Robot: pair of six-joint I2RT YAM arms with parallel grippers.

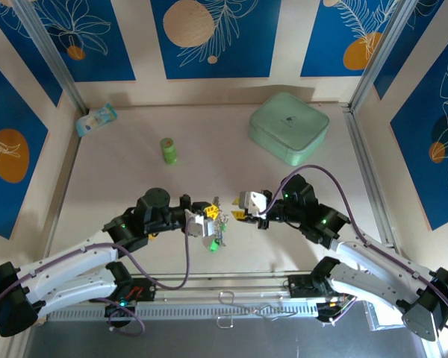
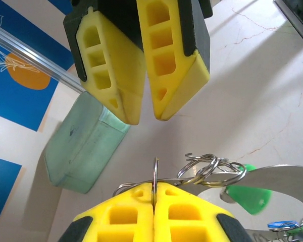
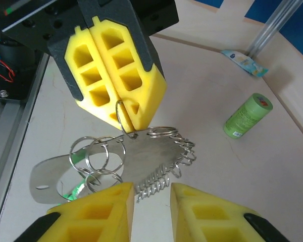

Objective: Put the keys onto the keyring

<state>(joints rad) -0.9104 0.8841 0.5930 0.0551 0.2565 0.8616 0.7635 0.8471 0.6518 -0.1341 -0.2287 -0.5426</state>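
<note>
My left gripper (image 1: 207, 221) (image 2: 154, 187) is shut on a thin silver ring of the keyring (image 2: 155, 174) (image 3: 122, 117), held edge-on between its yellow pads. Several linked silver rings (image 2: 212, 169) (image 3: 96, 156) and a shiny flat metal tag (image 3: 146, 156) with a row of small wire loops along its edge hang from it. A green key head (image 2: 247, 196) (image 1: 211, 245) and a blue key head (image 2: 280, 224) dangle below the bunch. My right gripper (image 1: 240, 212) (image 3: 151, 201) is open, facing the left one, its fingers still short of the bunch.
A green cylindrical bottle (image 1: 169, 151) (image 3: 247, 116) stands mid-table behind the grippers. A mint-green lidded box (image 1: 289, 127) (image 2: 81, 146) sits at the back right, and a small packet (image 1: 96, 119) (image 3: 245, 63) at the back left. A metal rail (image 1: 231, 280) runs along the near edge.
</note>
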